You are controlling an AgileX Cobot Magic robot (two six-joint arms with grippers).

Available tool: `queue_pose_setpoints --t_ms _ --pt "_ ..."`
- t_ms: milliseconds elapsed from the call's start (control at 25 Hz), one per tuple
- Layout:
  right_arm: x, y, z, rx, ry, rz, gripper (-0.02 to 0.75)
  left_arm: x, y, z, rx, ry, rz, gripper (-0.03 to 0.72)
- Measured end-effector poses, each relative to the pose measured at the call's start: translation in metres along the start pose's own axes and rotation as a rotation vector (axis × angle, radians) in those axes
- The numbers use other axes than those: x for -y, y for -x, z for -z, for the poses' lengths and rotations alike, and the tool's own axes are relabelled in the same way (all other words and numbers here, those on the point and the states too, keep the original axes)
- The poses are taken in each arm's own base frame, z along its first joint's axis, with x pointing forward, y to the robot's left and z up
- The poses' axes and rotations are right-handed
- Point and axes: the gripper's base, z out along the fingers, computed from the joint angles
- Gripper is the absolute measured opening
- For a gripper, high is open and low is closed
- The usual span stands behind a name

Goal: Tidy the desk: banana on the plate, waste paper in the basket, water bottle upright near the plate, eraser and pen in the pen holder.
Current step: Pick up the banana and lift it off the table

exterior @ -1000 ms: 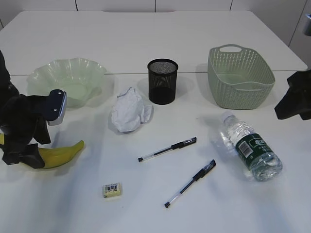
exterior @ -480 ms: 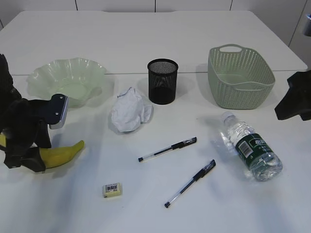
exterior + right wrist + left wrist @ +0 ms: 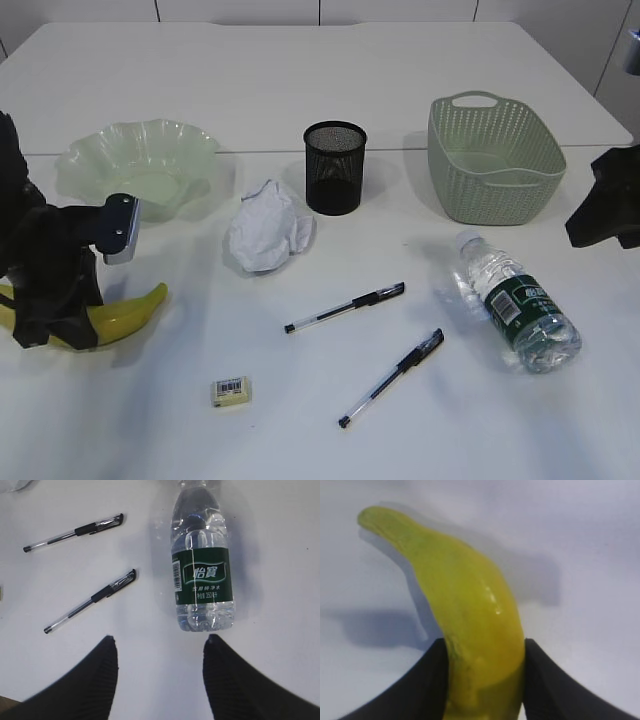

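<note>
Left edge of the exterior view: the left gripper (image 3: 60,315) stands over the banana (image 3: 125,312); in its wrist view the two dark fingers (image 3: 420,690) press against both sides of the fruit, so it is pinching the banana, which lies low at the desk (image 3: 300,80) surface. It has not lifted clear.

Upper left: the plate (image 3: 140,160), holding nothing, just beyond the gripper.

Lower left of centre: the eraser (image 3: 230,391), alone on the desk.

Centre: the crumpled paper (image 3: 267,228) lies between plate and pen holder (image 3: 335,167), near the holder. Two pens lie below it, the upper pen (image 3: 345,307) and the lower pen (image 3: 392,378), both flat on the desk.

Upper right: the basket (image 3: 495,155), apparently with nothing in it.

Right: the bottle (image 3: 515,312) lies on its side, cap toward the basket, well apart from the plate.

Right edge: the right gripper (image 3: 160,677) hovers with fingers spread and nothing between them, looking down on the bottle and pens.

Progress, as judged: only the first item is in hand. Banana, paper, bottle, eraser and pens are all yet to be placed.
</note>
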Motion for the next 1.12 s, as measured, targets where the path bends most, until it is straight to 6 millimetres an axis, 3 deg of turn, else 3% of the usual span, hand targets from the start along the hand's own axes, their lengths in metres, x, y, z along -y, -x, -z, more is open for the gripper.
queue_pose_setpoints --t_ms 400,840,1120 --pt "0.000 0.000 0.000 0.000 0.001 -0.001 0.408 0.000 0.003 0.003 0.024 -0.008 0.164 0.297" --pt "0.000 0.000 0.000 0.000 0.001 -0.001 0.408 0.010 0.021 0.060 0.210 0.049 0.320 0.296" --pt "-0.001 -0.001 0.000 -0.006 0.011 -0.006 0.408 0.008 0.023 0.066 0.247 0.072 0.499 0.296"
